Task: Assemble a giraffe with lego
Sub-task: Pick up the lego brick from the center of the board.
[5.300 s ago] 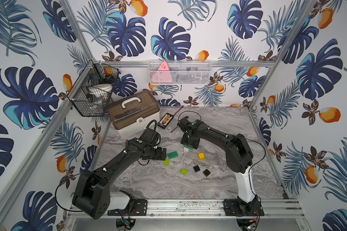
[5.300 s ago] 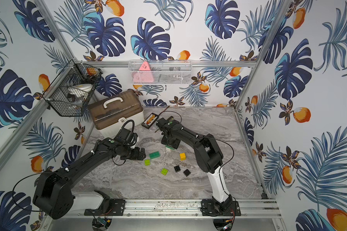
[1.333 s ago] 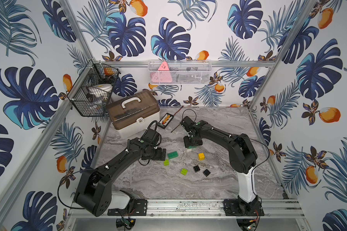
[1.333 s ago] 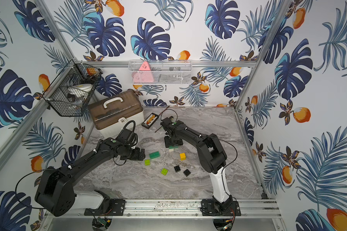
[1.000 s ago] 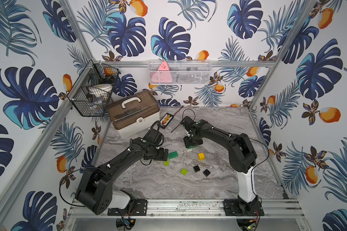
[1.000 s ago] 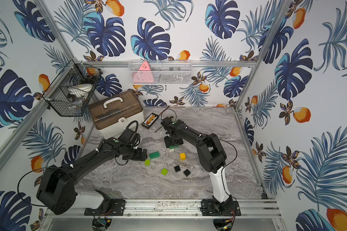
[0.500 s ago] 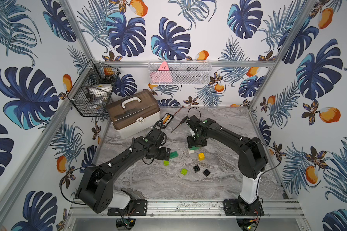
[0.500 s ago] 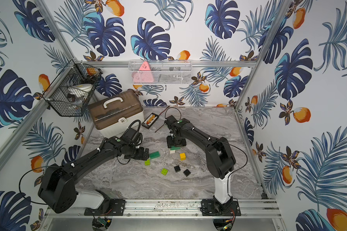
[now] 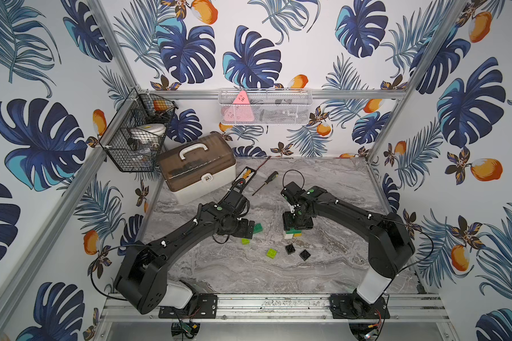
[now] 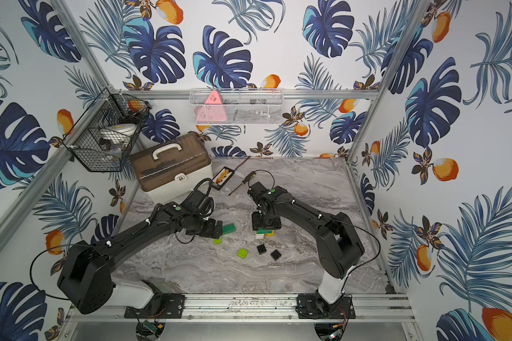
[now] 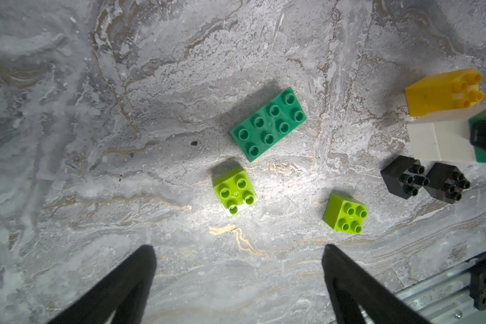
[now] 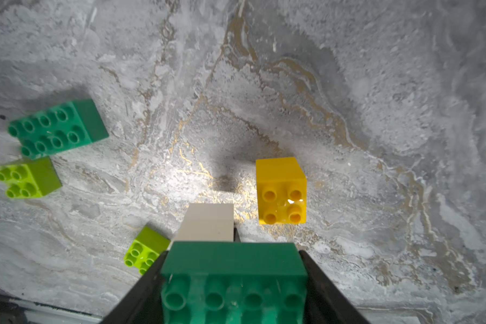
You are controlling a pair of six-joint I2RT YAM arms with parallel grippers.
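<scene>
Top views both show the right gripper (image 9: 296, 223) pointing straight down over the part-built giraffe (image 9: 292, 233) mid-table. The left gripper (image 9: 244, 229) hovers low beside a loose dark-green brick (image 9: 257, 228), likely lining up the next piece.

Left wrist view: the jaws stand wide apart and empty, with two lime bricks (image 11: 235, 190) ahead of them and two black bricks (image 11: 403, 176) nearer the giraffe.

Right wrist view: the jaws are clamped on the top dark-green brick (image 12: 233, 280), which sits on white bricks (image 12: 208, 221), carrying them together above the table. A yellow brick (image 12: 281, 190) stands just beside; whether it is joined I cannot tell.
</scene>
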